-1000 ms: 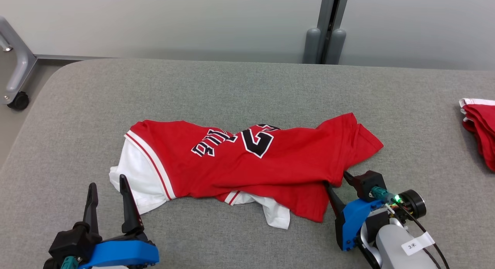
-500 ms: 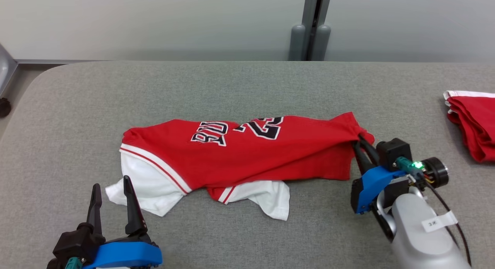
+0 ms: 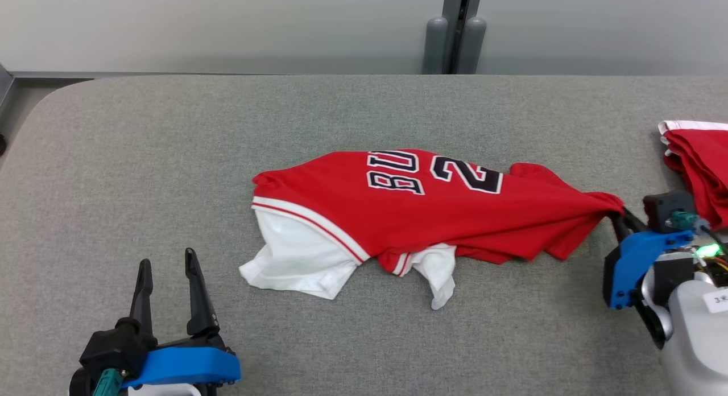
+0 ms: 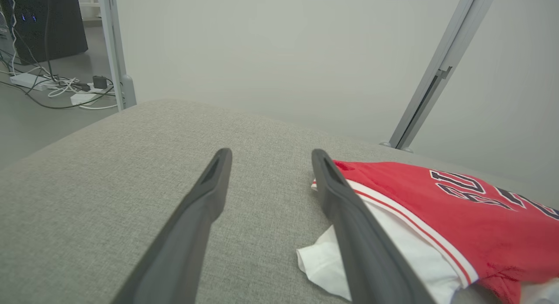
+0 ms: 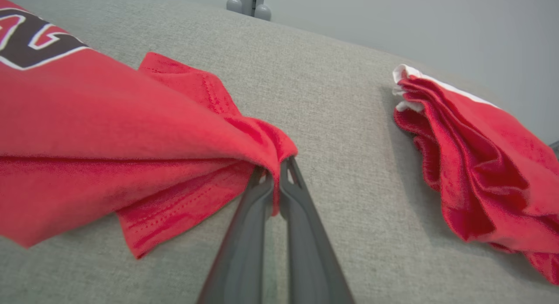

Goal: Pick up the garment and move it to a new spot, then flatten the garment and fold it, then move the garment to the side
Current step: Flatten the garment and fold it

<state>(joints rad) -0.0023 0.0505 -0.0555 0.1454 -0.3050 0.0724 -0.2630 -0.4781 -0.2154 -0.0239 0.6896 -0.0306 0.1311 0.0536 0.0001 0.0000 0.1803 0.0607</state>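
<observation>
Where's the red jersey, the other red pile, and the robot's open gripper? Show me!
jersey (image 3: 432, 219), head view, on its red middle below the number.
red pile (image 5: 476, 164), right wrist view, on the folds in its middle.
left gripper (image 3: 167, 258), head view, midway between its two open fingertips.

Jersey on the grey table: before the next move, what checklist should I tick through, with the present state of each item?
1. Right claw shut on a corner of the jersey: ok.
2. Left claw open and free of cloth: ok.
3. Jersey lying flat: not ok; it is bunched, and white fabric pokes out along its near edge.
4. Jersey apart from the other red garment: ok, though that pile lies close to the right claw.
5. Bare table to the left for spreading: ok.
6. How firm the grip is: cannot tell.
</observation>
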